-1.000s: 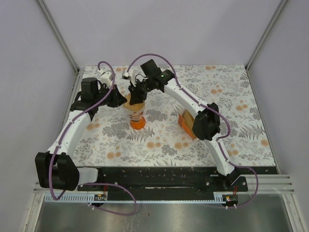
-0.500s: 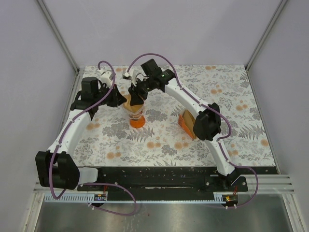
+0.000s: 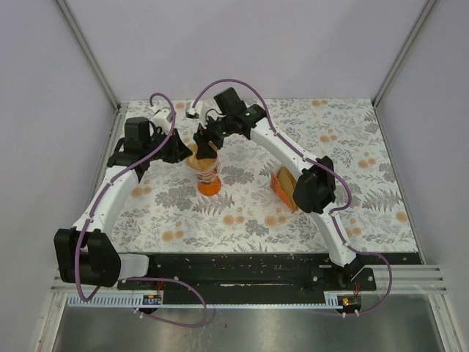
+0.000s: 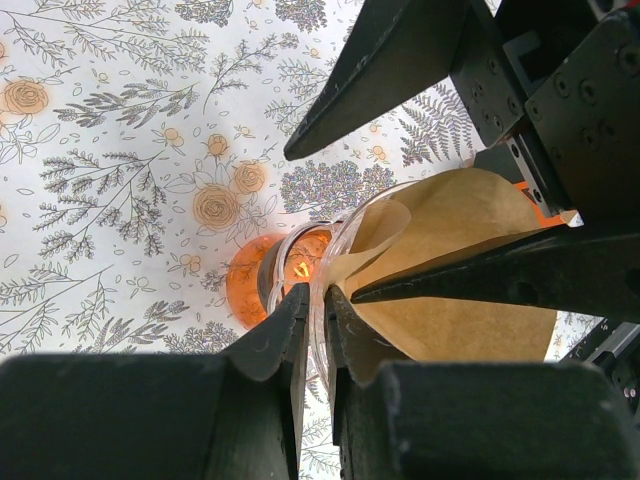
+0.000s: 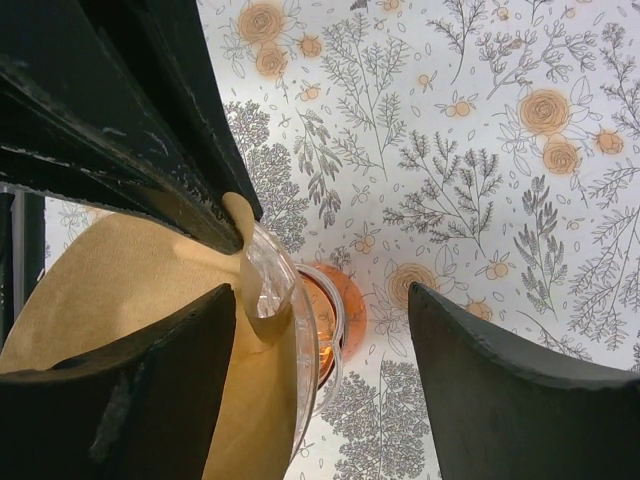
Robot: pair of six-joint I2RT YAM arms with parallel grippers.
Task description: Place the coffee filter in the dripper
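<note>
The dripper [image 3: 209, 183] stands upright on the flowered cloth, a clear funnel over an orange base [image 4: 245, 285]. The light-brown coffee filter [image 4: 460, 265] sits inside the funnel, one corner curling over the glass rim [image 5: 255, 255]. My left gripper [image 4: 320, 305] comes in from the left and is shut on the funnel's clear rim. My right gripper [image 5: 320, 300] hangs over the dripper [image 5: 305, 330] and is open. One of its fingers [image 5: 150, 380] rests over the filter [image 5: 110, 290], while the other stands outside the glass, clear of it.
An orange wedge-shaped holder [image 3: 281, 186] with brown papers stands right of the dripper, beside the right arm's elbow. The flowered cloth [image 3: 337, 139] covers the table. Grey walls close the back and both sides.
My right gripper's jaws have spread wide and let go of the filter, which stays in the funnel. The left gripper keeps its hold on the rim.
</note>
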